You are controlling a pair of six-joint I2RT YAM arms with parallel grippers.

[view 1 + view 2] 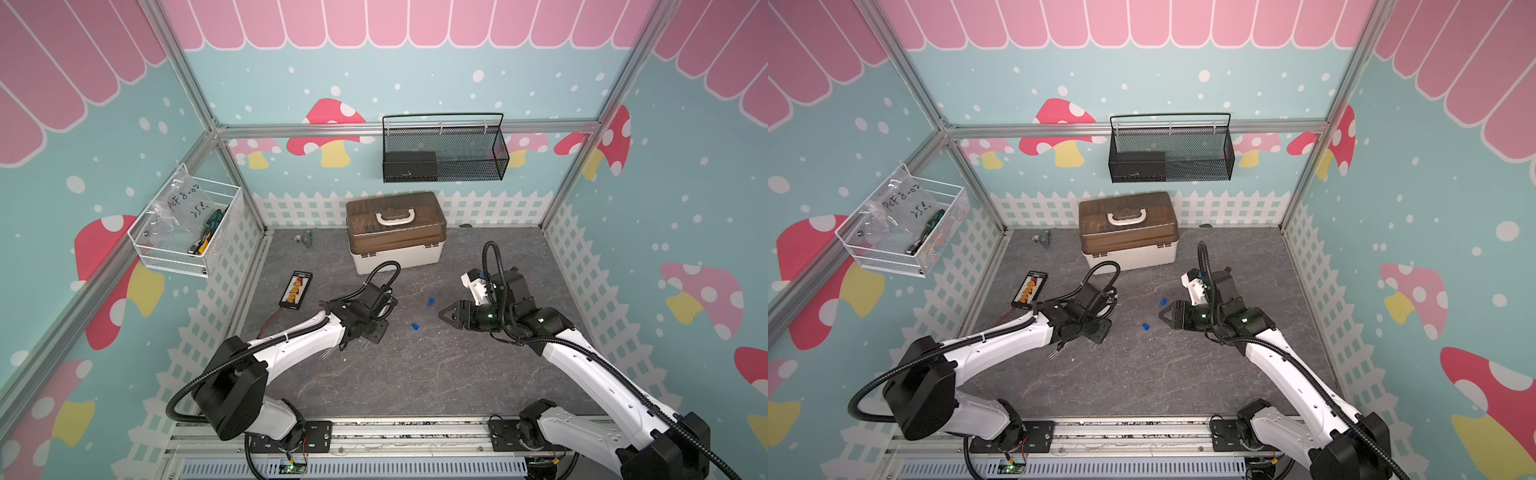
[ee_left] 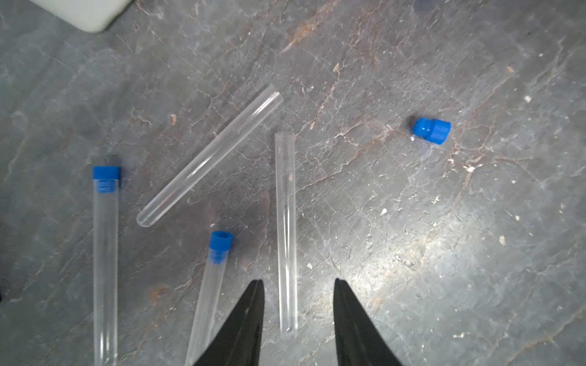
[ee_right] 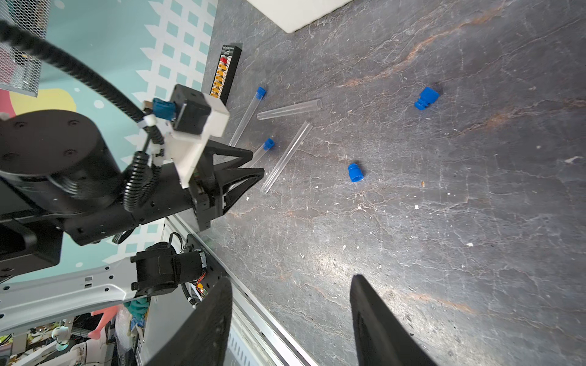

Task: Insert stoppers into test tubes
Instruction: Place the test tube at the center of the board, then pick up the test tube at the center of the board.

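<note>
Walls (image 1: 415, 75): teal, mushroom prints, pink scallops, white fence trim.
Floor (image 1: 415, 374): grey veined stone.
Back wall: black mesh basket (image 1: 469, 153).
Left wall: white wire basket (image 1: 166, 257).

Grey slab (image 1: 415, 374) — tubes (image 2: 211, 155), stoppers (image 2: 432, 130), toolbox (image 1: 397, 232)

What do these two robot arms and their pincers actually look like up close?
The left arm and right arm both have smooth white shells between chunky black joints, with a ribbed black cable hose looping along each. The left gripper and right gripper each end in two black, pointed, wedge-shaped fingers. Small green lights glow on the right arm's joints.
</note>
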